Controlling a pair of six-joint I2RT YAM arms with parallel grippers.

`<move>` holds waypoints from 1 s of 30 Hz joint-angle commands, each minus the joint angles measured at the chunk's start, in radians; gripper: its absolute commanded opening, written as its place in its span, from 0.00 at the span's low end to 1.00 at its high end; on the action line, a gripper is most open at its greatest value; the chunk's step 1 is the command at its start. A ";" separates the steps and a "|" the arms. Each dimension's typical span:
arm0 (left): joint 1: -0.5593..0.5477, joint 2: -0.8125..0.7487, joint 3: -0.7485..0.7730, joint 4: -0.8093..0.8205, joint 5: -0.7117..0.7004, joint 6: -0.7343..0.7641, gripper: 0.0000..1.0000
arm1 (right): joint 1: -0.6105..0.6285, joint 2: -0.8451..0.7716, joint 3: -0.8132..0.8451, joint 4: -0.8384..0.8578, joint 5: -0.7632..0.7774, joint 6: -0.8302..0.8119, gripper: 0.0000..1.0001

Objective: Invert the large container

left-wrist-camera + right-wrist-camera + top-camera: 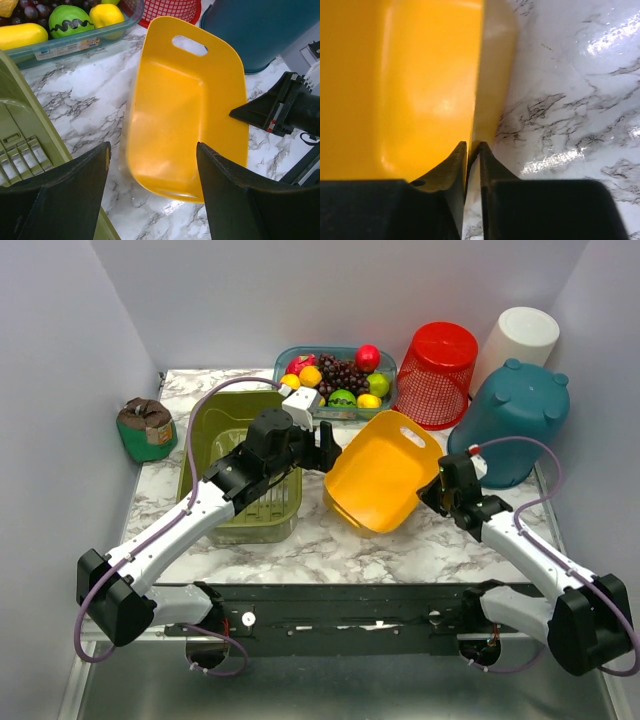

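Our right fingers [451, 170] pinch the wall of the large yellow container [380, 475]; our left fingers [65, 195] stand wide and hold nothing.

In the right wrist view we see the two right fingers nearly together on the thin yellow rim, one on the inner face and one on the outer face, with the marble counter [560, 100] just past the outer one. The container stands upright on the counter, its open mouth facing up, the handle slot at the end farthest from our left fingers. It lies ahead of the gap between the left fingers, without touching either. The green basket [240, 465] sits just outside the left-hand finger, and the clear tub of fruit [335, 375] lies beyond it.
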 commanded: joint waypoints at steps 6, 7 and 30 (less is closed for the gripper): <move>-0.001 -0.024 -0.014 0.016 -0.013 -0.012 0.78 | -0.007 -0.067 0.154 0.017 0.128 -0.276 0.01; -0.002 -0.027 -0.016 0.019 -0.019 -0.015 0.78 | -0.007 -0.072 0.203 0.010 0.148 -0.306 0.01; -0.053 0.292 0.064 0.366 0.233 -0.192 0.74 | 0.154 0.172 0.668 -0.366 0.788 -0.789 0.01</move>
